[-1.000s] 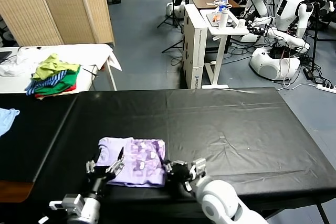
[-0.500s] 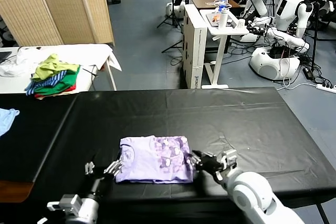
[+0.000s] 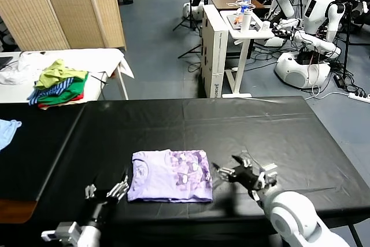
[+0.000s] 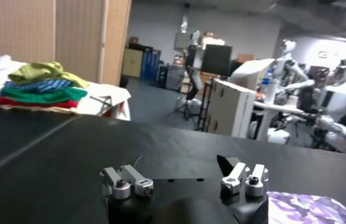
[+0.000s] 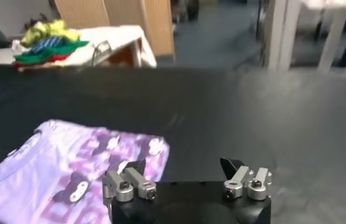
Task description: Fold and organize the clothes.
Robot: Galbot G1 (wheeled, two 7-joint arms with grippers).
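Head view: folded lavender T-shirt, print up.

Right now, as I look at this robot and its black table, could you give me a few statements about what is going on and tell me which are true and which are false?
1. The lavender T-shirt lies folded flat on the black table. True.
2. The right claw is clamped on the shirt. False: it is open and sits just beside the shirt's edge, off the fabric.
3. The left claw is open and holds nothing. True.
4. The colourful heap of garments sits on the black table next to the shirt. False: it lies on a separate white table farther back on the robot's left.
5. A light blue cloth covers the shirt. False: it lies apart at the far left edge.
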